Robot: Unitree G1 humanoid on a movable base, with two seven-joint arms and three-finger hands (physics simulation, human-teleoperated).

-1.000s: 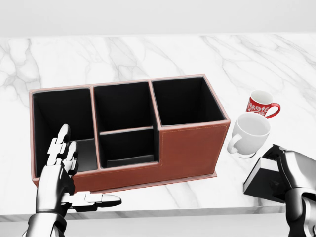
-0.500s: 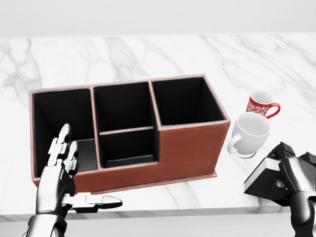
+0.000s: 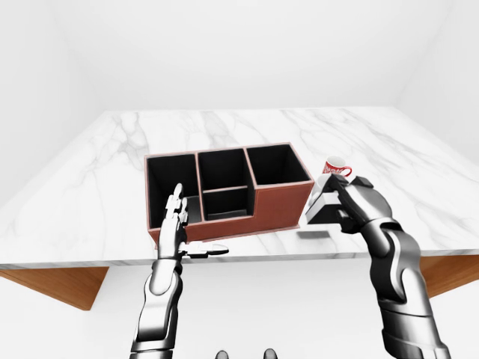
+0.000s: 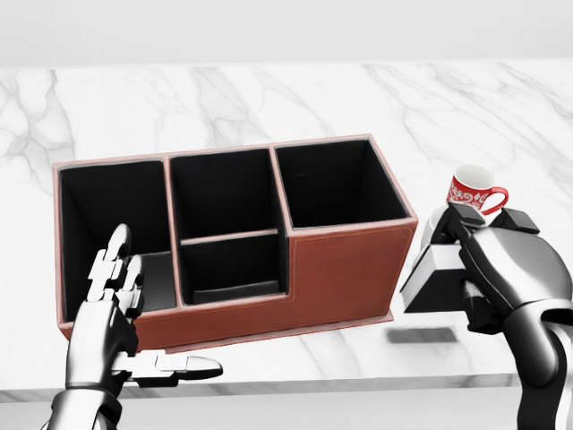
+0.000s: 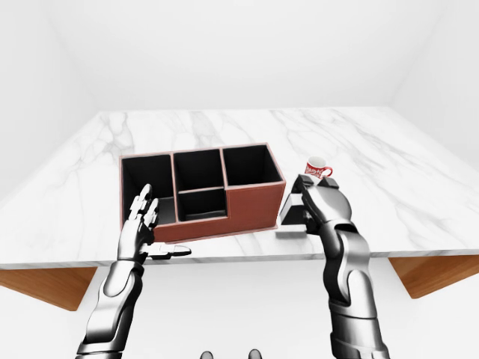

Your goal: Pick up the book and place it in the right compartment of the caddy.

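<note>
Glossy silver-grey segmented arms, dark-jointed three-finger hands.

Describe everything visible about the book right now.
The book is a dark, nearly black block with a paler grey face showing toward the head view's left. It is tilted and lifted off the marble counter, where a shadow lies beneath it. The right hand has its fingers closed round it. It hangs just right of the caddy, outside every compartment, hiding most of the white mug.

Caddy (image 4: 349, 269) mid-table (image 4: 269, 98); book (image 4: 434, 278) held just right of it, red mug (image 4: 473, 191) above book, left hand (image 4: 112, 318) at caddy's lower left.
</note>
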